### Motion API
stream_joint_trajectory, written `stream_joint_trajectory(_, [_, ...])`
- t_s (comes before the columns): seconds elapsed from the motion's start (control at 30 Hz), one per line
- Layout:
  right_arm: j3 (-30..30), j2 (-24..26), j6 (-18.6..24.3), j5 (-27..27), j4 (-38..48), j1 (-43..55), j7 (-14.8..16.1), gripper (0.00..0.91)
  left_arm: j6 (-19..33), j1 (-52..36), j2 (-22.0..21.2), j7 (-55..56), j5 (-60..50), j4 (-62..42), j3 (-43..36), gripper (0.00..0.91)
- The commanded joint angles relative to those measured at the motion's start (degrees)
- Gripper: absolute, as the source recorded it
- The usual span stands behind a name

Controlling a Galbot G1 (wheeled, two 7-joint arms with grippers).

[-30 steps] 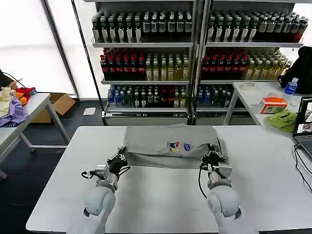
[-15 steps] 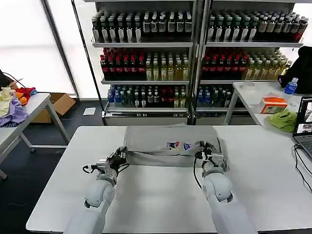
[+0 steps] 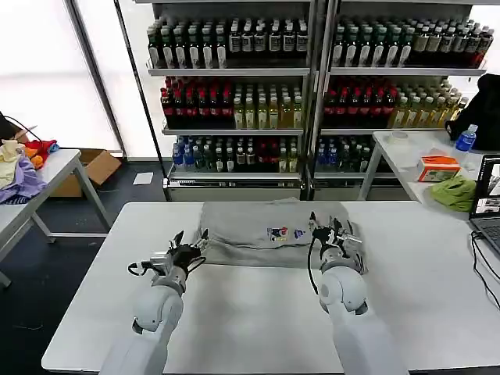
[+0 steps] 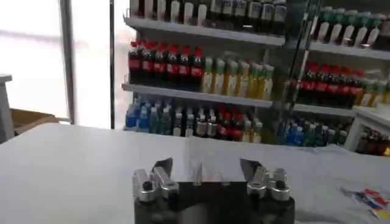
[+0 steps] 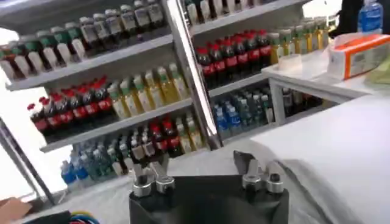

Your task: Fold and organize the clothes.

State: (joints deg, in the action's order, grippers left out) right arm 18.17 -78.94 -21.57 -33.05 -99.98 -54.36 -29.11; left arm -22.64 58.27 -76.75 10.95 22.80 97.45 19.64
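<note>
A grey shirt (image 3: 269,229) lies folded into a wide band on the far middle of the white table (image 3: 258,320), its small coloured chest print (image 3: 286,233) facing up near the right of centre. The left gripper (image 3: 187,248) sits just off the shirt's near-left corner, above the tabletop; its fingers (image 4: 163,167) are spread apart with nothing between them. The right gripper (image 3: 331,231) is over the shirt's right end, fingers likewise parted and released, with grey cloth (image 5: 317,176) lying under and beyond it. Both arms reach forward from the near edge. Behind the table stand shelves of bottles (image 3: 234,101). A side table on the right (image 3: 410,156) carries an orange box (image 3: 437,168) and a green cloth (image 3: 455,192).
</note>
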Motion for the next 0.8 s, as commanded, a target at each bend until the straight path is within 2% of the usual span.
stream_joint_trajectory(0.03, [0.42, 3.87, -2.79, -0.37, -6.76, -8.52, -2.62, 0.907, -1.80, 5.53, 0.24, 0.61, -2.17, 4.72, 0.62, 0.907])
stream_joint_trajectory(0.3, [2.19, 5.41, -4.71, 0.01, -7.14, -10.99, -3.75, 0.907, -2.12, 5.85, -0.19, 0.61, -3.66, 3.25, 0.52, 0.907])
stream_joint_trajectory(0.63, [2.21, 6.59, -9.36, 3.95, -5.06, -10.69, -4.14, 0.907, -2.05, 4.89, 0.64, -0.29, -7.39, -0.17, -0.39, 0.907])
stream_joint_trajectory(0.8, [2.39, 6.76, -9.55, 4.17, -3.89, -10.68, -4.22, 0.907, -2.14, 4.57, 0.67, -0.57, -7.48, -1.27, -0.69, 0.907])
